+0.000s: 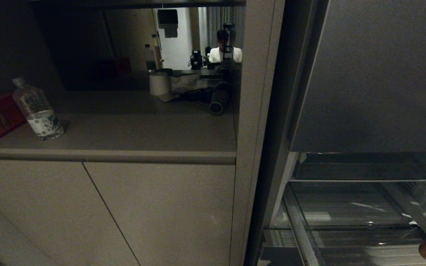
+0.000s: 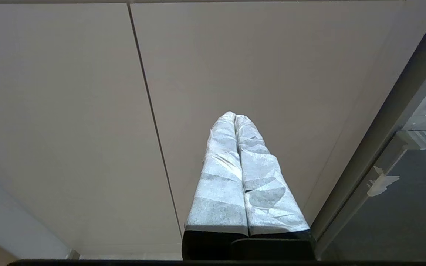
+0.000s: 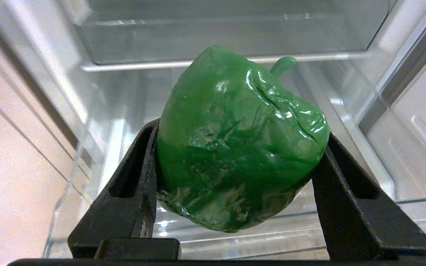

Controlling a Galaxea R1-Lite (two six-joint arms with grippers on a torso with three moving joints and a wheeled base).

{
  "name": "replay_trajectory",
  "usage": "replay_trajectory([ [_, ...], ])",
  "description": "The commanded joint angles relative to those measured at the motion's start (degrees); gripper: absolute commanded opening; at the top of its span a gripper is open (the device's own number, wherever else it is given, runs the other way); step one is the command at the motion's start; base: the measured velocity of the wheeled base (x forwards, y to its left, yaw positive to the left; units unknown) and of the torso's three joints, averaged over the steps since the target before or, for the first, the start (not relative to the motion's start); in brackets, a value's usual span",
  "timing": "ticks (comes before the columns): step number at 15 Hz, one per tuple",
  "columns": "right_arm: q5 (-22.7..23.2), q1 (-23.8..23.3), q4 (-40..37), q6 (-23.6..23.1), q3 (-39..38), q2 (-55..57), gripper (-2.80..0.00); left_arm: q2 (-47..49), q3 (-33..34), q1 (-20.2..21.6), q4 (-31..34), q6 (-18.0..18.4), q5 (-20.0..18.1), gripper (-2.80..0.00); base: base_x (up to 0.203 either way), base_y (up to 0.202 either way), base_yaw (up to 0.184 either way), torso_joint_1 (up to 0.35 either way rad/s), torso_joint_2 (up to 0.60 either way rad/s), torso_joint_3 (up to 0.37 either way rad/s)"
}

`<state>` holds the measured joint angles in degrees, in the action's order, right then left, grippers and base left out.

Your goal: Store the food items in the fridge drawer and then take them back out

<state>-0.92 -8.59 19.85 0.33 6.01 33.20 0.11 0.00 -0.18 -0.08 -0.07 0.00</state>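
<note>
The right pincer (image 3: 240,166) is clamped on the bell pepper (image 3: 239,140), one black finger pressed against each flank so the pepper fills the gap between them. The pepper is glossy and deep green, lumpy, with creases and dents across its skin and bright highlights on its upper shoulder. A short curved green stem (image 3: 282,65) sticks out from its far side, pointing away from the wrist. Paler scuffed patches show on its lower face.

The pepper hangs above the fridge drawer (image 3: 235,236), a shallow clear-plastic bin whose transparent floor and walls show beneath and around it. Behind the pepper a second clear bin (image 3: 227,33) sits higher in the fridge, its front rim running just past the stem.

In the head view the open fridge lies to the right of a pale cabinet (image 1: 124,207). A dark rounded shape and a brown lump at the lower right corner of that view sit just over the drawer's near edge, too cut off to identify.

The left pincer (image 2: 235,122) is pressed fully shut, its white-wrapped fingers (image 2: 220,177) touching along their length. It holds nothing and points at the cabinet doors, well apart from the drawer.

On the desk above the cabinet stand a clear water bottle (image 1: 38,110) and a white paper roll (image 1: 159,83).
</note>
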Motion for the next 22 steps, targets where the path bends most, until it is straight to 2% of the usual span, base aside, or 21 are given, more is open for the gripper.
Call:
replay_trajectory([
  [1,-1.1,3.7,0.1,0.0,-4.1,-13.6,-2.8,0.1,0.0,0.0,0.0,0.0,0.0,-2.8,0.0,0.0,0.0,0.0,0.0,0.0],
  [3,-1.6,5.3,-1.4,-0.2,-7.2,-18.9,-2.8,0.1,0.0,0.0,0.0,0.0,0.0,-2.8,0.0,0.0,0.0,0.0,0.0,0.0],
  [6,-1.3,7.7,-8.5,-2.1,-7.8,-24.5,-2.8,0.1,0.0,0.0,0.0,0.0,0.0,-2.8,0.0,0.0,0.0,0.0,0.0,0.0],
  [8,0.5,8.4,-14.6,-3.9,-7.6,-29.3,-2.8,0.1,0.0,0.0,0.0,0.0,0.0,-2.8,0.0,0.0,0.0,0.0,0.0,0.0],
  [10,0.9,8.5,-15.1,-4.5,-7.7,-33.6,-2.8,0.1,0.0,0.0,0.0,0.1,0.0,-2.8,0.0,0.0,0.0,0.0,0.0,0.0],
  [22,1.1,8.6,-15.3,-3.7,-7.8,-33.2,-2.8,0.1,0.0,0.0,0.0,0.0,0.0,-2.8,0.0,0.0,0.0,0.0,0.0,0.0],
])
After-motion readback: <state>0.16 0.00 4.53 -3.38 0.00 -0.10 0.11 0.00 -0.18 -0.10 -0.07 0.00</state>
